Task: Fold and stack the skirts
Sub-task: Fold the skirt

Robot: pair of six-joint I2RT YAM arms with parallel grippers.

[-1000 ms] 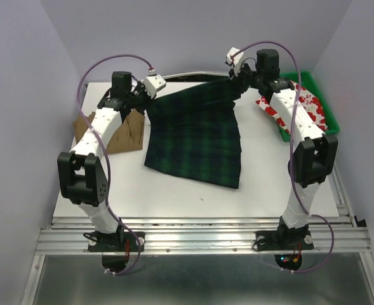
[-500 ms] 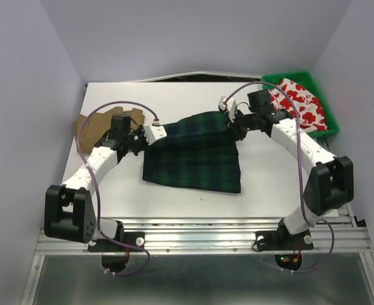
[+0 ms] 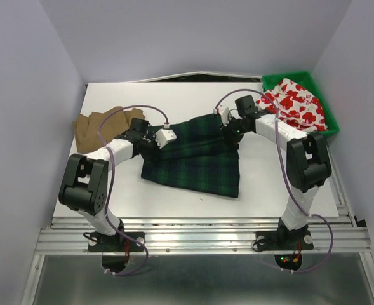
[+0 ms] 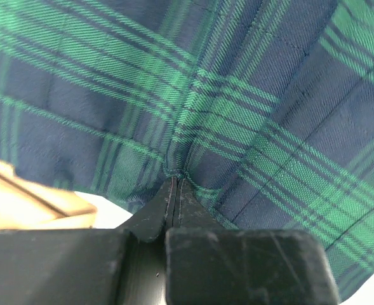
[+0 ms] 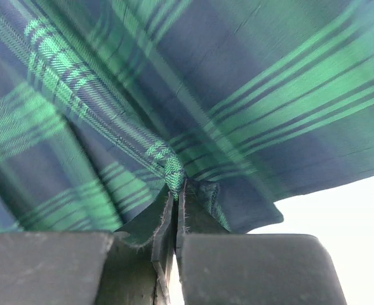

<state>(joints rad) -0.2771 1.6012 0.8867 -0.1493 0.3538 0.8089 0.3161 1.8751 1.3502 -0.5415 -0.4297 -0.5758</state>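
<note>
The dark green-navy plaid skirt (image 3: 196,155) lies on the white table (image 3: 174,98), its far part doubled over its near part. My left gripper (image 3: 150,143) is shut on its left edge, and in the left wrist view (image 4: 176,178) plaid cloth is pinched between the tips. My right gripper (image 3: 230,130) is shut on its right edge; the right wrist view (image 5: 177,184) shows a plaid fold in the jaws. The tan-brown skirt (image 3: 101,125) lies at the left. The white skirt with red flowers (image 3: 294,103) lies in the green bin (image 3: 323,117).
The green bin stands at the table's back right corner. Both arms reach low over the table's middle, with purple cables looping above them. Purple walls close in the left, right and back sides.
Both grippers came down and toward the near edge with the plaid skirt's far edge. The skirt went from hanging spread out to lying doubled over on the table.
</note>
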